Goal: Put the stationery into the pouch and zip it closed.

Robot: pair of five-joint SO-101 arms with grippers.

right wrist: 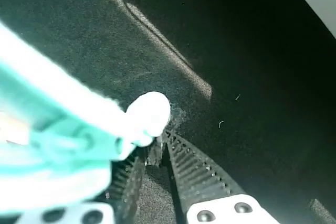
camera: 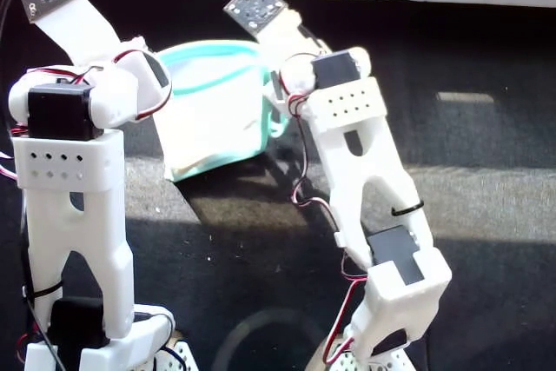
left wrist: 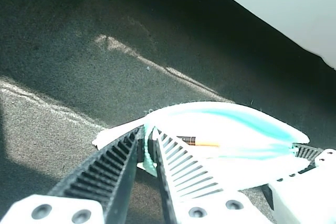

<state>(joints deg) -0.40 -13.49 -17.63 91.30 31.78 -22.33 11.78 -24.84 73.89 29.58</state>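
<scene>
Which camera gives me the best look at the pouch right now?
The high view: the pouch shows nearly whole, with its teal rim up. The left wrist view shows one end with a pencil inside; the right wrist view shows just a teal corner, very close.

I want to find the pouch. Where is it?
The pouch lies at the table's far middle in the high view, between the left gripper and right gripper.

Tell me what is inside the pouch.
In the left wrist view, a slim stick, dark at one end and orange along its shaft, lies inside the pouch. Its white and teal fabric covers the rest, so other contents cannot be seen.
</scene>
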